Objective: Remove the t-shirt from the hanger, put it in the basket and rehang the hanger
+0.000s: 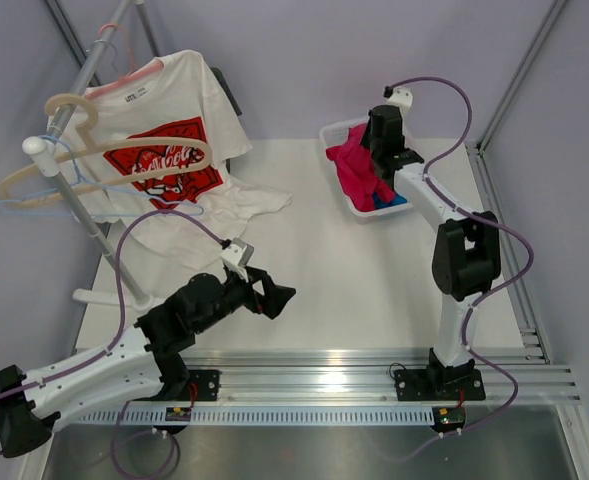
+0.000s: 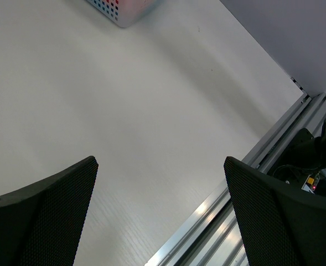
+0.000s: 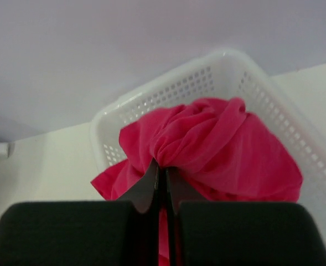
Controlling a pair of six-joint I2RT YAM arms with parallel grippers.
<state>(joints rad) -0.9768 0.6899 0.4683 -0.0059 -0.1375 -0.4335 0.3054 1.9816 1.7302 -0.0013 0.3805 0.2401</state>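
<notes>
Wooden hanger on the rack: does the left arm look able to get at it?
Probably yes. The hanger hangs bare on the rack on that arm's side, the left tool is open and empty, and nothing stands between them, though it hangs high.

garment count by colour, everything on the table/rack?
White: 1, the white t-shirt with a red print
Magenta: 1, the magenta t-shirt in the basket
Blue: 1, the blue garment in the same basket
Total: 3
</notes>
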